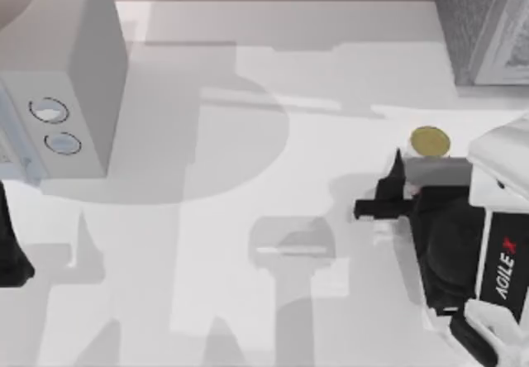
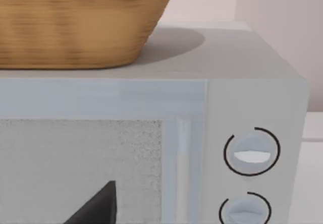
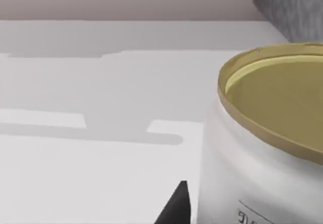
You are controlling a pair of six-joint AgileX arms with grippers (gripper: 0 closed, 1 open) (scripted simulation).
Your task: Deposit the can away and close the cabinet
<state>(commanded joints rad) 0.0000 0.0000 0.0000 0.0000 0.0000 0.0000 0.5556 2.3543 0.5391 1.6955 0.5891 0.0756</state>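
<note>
The landmark for all positions is the pale box with two round dials [image 1: 62, 94], which stands on the white desk [image 1: 248, 301] at the desk's far left.

1. Left arm. The left tool [image 1: 10, 251] sits at the left edge of the top view, just in front of the pale box. Whether its fingers are spread or pressed together cannot be told. The left wrist view faces the front of the pale box [image 2: 151, 133]: a speckled window panel, the two round dials [image 2: 251, 152] stacked beside it, and one dark fingertip [image 2: 98, 206] low in front of the panel. A woven basket [image 2: 75, 22] rests on top of the box.

2. Can. The can [image 1: 430, 142] stands upright on the desk, far to the right of the pale box, gold top facing up. In the right wrist view the can [image 3: 262, 148] is close to the camera, white-walled, with a small printed mark low on its side.

3. Right arm. The right tool [image 1: 395, 187] is far to the right of the pale box, just in front of the can, with dark fingers pointing toward it. One dark fingertip [image 3: 175, 206] appears beside the can wall. The state of its fingers cannot be told, nor whether they touch the can.

4. Cabinet. The cabinet [image 1: 483, 24], dark grey and speckled, stands at the far right corner of the desk, well apart from the pale box and behind the can.
</note>
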